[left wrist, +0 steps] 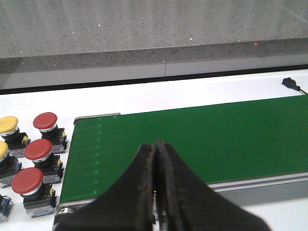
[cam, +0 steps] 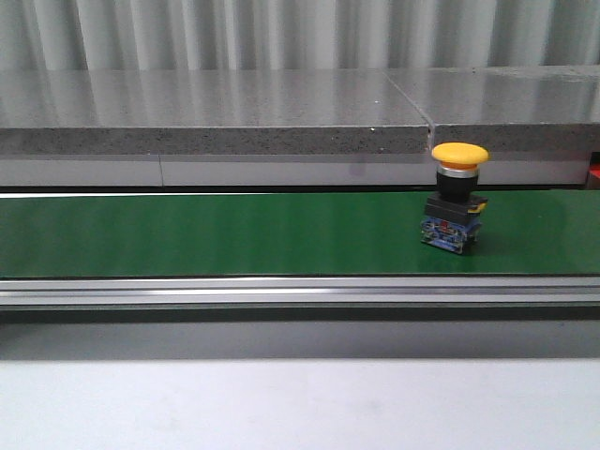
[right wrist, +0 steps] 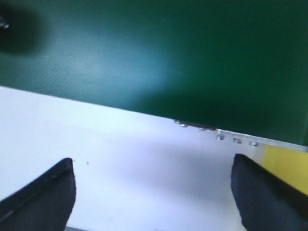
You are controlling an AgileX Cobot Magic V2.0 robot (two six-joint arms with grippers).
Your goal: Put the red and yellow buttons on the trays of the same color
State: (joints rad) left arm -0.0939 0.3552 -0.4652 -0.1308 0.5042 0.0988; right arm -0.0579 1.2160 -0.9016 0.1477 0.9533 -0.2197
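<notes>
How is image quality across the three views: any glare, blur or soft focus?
Front view: sharp, the yellow button crisp on the green belt, streaky reflections on the grey ledge. Left wrist view: red buttons clear, the shut fingers close and soft. Right wrist view: hazy overall, with a bright glare patch on the belt.

My left gripper [left wrist: 155,159] is pinched all the way closed, the two black fingers [left wrist: 144,173] pressed flat together with nothing between them. My right gripper [right wrist: 154,187] is the opposite, spread wide, with only the two dark fingertips [right wrist: 41,197] poking into the corners of its wrist view and nothing held. Neither arm shows up in the front view.
</notes>
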